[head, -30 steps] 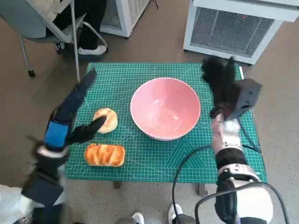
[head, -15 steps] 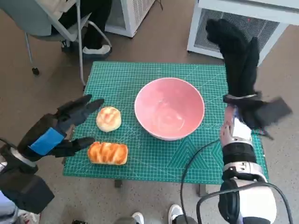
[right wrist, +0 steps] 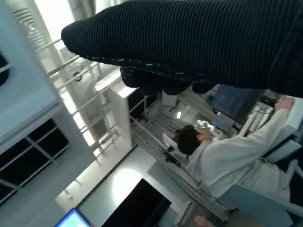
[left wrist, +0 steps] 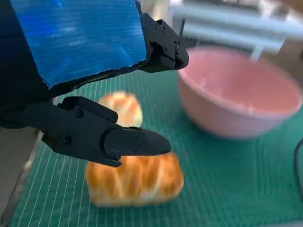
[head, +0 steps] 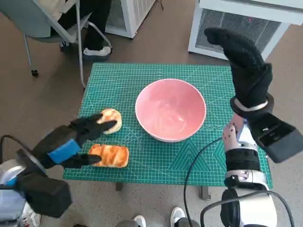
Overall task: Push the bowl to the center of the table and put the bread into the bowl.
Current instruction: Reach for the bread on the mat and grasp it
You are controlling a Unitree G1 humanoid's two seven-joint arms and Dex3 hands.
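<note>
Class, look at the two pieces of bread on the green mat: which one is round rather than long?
The round bun, lying farther from the robot and nearer the pink bowl. The other, the striped loaf, is long and sits at the mat's near edge.

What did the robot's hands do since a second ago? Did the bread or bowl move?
The left robot hand swung down over the two breads, fingers open, holding nothing. The right robot hand lifted high above the table's far right edge. The bowl, round bun and long loaf stayed put on the green mat.
</note>
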